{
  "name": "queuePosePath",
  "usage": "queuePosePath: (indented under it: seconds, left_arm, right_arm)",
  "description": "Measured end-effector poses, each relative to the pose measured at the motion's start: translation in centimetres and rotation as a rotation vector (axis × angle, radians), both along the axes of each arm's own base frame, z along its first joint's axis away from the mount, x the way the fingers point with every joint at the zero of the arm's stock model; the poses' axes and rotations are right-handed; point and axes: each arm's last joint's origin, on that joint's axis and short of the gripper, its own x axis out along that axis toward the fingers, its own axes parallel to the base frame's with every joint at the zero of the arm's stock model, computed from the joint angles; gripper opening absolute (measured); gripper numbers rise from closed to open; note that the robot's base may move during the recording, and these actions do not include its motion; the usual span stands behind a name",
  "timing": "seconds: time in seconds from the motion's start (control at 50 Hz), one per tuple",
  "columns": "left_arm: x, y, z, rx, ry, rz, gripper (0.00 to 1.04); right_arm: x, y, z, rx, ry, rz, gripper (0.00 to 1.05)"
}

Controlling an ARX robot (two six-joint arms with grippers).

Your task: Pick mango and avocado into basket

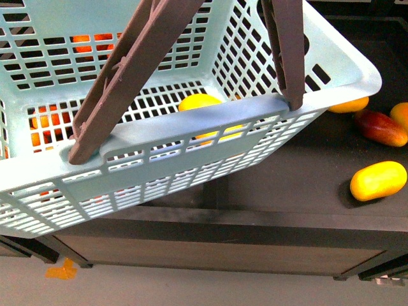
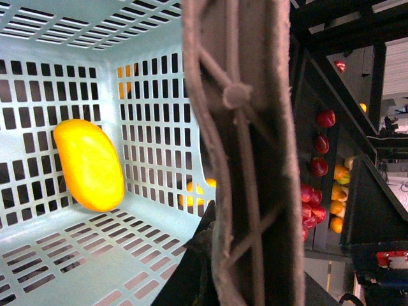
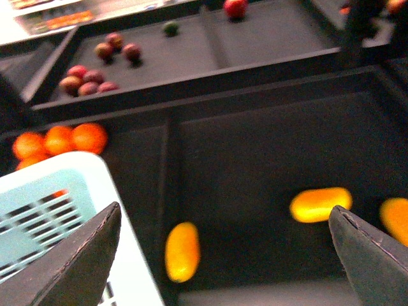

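The mango (image 1: pixel 201 102) lies in the tilted basket (image 1: pixel 191 127); the right pincer (image 3: pixel 224 208), wide open and empty, should skip the yellow fruits (image 3: pixel 182 251) below and reach the probable avocado (image 3: pixel 170 28) on the rear shelf (image 3: pixel 268 44); the left pincer's state cannot be told.

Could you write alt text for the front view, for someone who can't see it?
A tilted turquoise basket with two brownish handles fills most of the frame, a yellow mango inside it. To its right, another yellow mango and a red-blushed mango lie on a dark shelf.
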Motion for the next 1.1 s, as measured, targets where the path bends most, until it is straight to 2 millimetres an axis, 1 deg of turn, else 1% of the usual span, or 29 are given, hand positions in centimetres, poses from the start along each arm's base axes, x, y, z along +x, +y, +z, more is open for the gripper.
queuePosePath:
  seconds: [0.06, 0.08, 0.1, 0.14, 0.22, 0.32, 0.36, 0.42, 0.46, 0.54, 0.76, 0.981, 1.101]
  left_arm:
    - [0.0, 0.0, 0.0, -0.001, 0.001, -0.001, 0.05]
    - [0.0, 0.0, 0.0, -0.002, 0.001, -0.001, 0.05]
    - [0.0, 0.0, 0.0, -0.002, 0.001, -0.001, 0.05]
    - [0.0, 0.0, 0.0, -0.001, 0.001, -0.002, 0.05]
    - [0.0, -0.1, 0.0, 0.000, 0.000, -0.005, 0.05]
    - [0.0, 0.0, 0.0, -0.002, 0.001, -0.003, 0.05]
    - [0.0, 0.0, 0.0, -0.001, 0.001, -0.002, 0.05]
    - [0.0, 0.0, 0.0, -0.001, 0.001, -0.002, 0.05]
    - [0.0, 0.0, 0.0, -0.001, 0.001, -0.002, 0.05]
    - [0.0, 0.0, 0.0, -0.001, 0.001, -0.003, 0.05]
    - [0.0, 0.0, 0.0, -0.002, 0.001, -0.003, 0.05]
    - [0.0, 0.0, 0.0, 0.000, 0.000, 0.000, 0.05]
    - [0.0, 0.0, 0.0, 0.000, 0.000, 0.000, 0.05]
  right_arm:
    - [-0.1, -1.1, 0.0, -0.026, -0.037, -0.079, 0.93]
    - [-0.2, -1.5, 0.0, -0.035, -0.077, -0.110, 0.90]
    - [-0.3, -1.7, 0.0, -0.033, -0.096, -0.120, 0.88]
    - [-0.9, -2.5, -0.4, -0.057, -0.159, -0.130, 0.81]
    - [-2.1, -3.9, -1.2, -0.094, -0.213, -0.124, 0.71]
    - [-4.8, -6.7, -3.0, -0.140, -0.229, -0.124, 0.48]
    - [-5.5, -7.4, -3.5, -0.145, -0.228, -0.125, 0.41]
    - [-6.8, -8.6, -4.5, -0.157, -0.219, -0.123, 0.27]
    - [-7.4, -9.1, -4.9, -0.163, -0.215, -0.124, 0.20]
    - [-8.8, -10.2, -5.8, -0.166, -0.215, -0.124, 0.03]
    - [-11.6, -12.0, -7.2, -0.170, -0.216, -0.125, 0.02]
    - [-13.3, -12.8, -8.0, -0.170, -0.215, -0.125, 0.02]
    - [-14.1, -13.7, -8.3, -0.168, -0.215, -0.110, 0.02]
